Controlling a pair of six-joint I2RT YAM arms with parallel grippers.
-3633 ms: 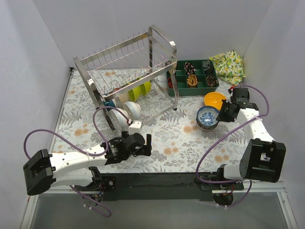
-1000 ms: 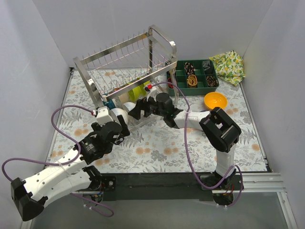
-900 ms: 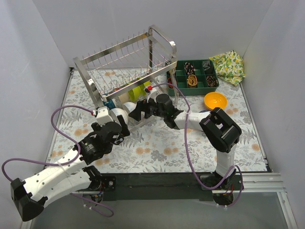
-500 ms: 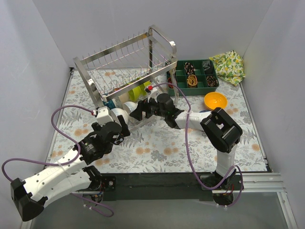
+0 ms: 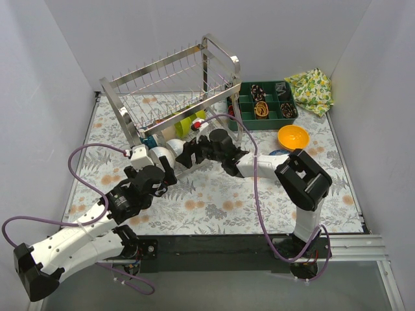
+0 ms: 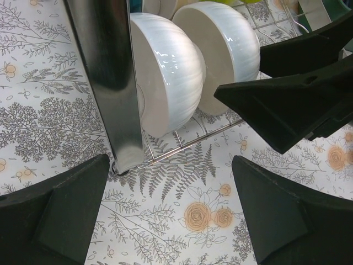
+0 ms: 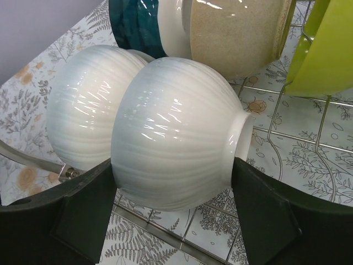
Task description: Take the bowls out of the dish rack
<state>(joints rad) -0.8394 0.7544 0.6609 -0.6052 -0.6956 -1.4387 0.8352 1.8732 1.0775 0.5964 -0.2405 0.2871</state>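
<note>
The steel dish rack [image 5: 172,84] holds several bowls on its lower tier. In the right wrist view, two white ribbed bowls stand on edge; my right gripper [image 7: 174,171] is shut on the nearer white bowl [image 7: 176,138], one finger on its rim side, the other at its foot. The second white bowl [image 7: 83,116] leans just left of it. Behind them are a beige bowl [image 7: 237,33], a teal bowl [image 7: 132,27] and a lime green bowl [image 7: 325,49]. My left gripper [image 6: 171,221] hangs open over the floral mat beside the rack's leg [image 6: 110,77], holding nothing. An orange bowl [image 5: 292,137] sits on the table.
A dark green compartment tray [image 5: 262,107] stands at the back right, with a yellow patterned cloth [image 5: 311,89] beyond it. A blue-and-white bowl [image 5: 279,153] peeks out behind my right arm. The right gripper's fingers [image 6: 292,110] lie close to the left gripper.
The right arm came from the blue-and-white bowl to the rack and its jaws closed in on the white bowl. The left arm moved up to the rack's front leg.
</note>
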